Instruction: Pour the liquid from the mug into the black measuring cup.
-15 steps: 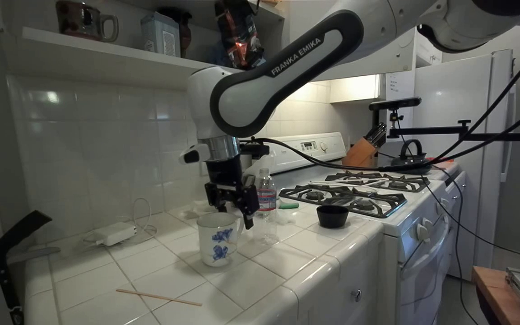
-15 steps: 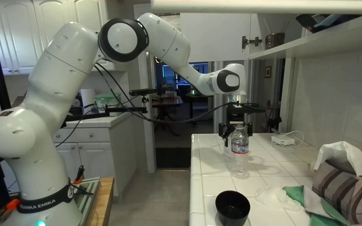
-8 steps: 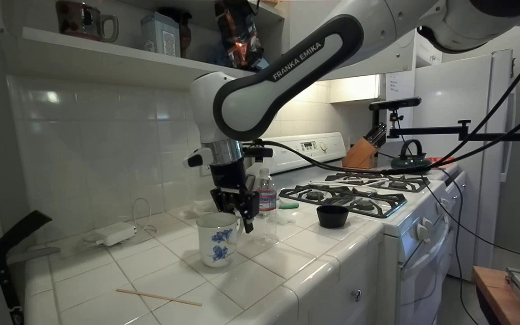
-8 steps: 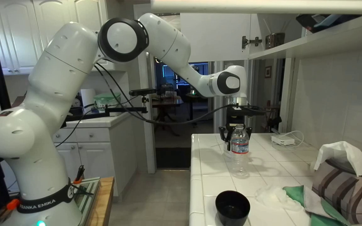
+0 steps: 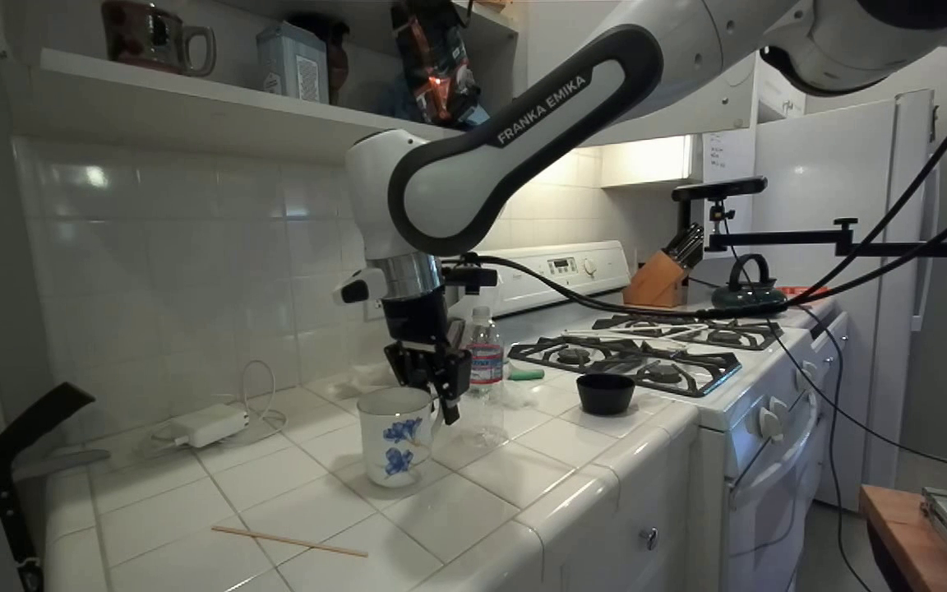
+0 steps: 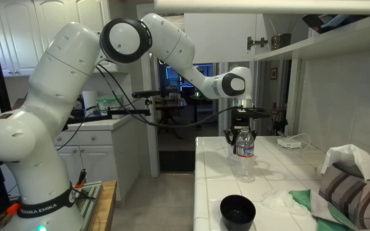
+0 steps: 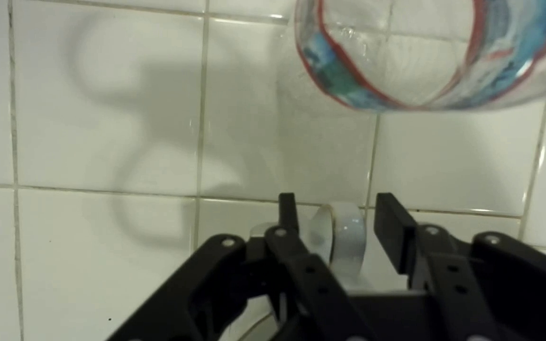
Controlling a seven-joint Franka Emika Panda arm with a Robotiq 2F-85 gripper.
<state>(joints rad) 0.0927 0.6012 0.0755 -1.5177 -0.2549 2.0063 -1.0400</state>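
The mug [image 5: 396, 440] stands upright on the counter [image 5: 227, 485], and the gripper [image 7: 338, 210] points down at its handle [image 7: 350, 232]. In the wrist view the fingers [image 7: 288, 208] are spread, the handle lying between them with a gap to each side. In an exterior view, clocked from the mug, the bottle [image 5: 486, 362] stands near it at two, the cup [image 5: 605, 395] well apart between two and three; a stick [image 5: 288, 541] lies at half past seven and a white box [image 5: 210, 425] at nine.
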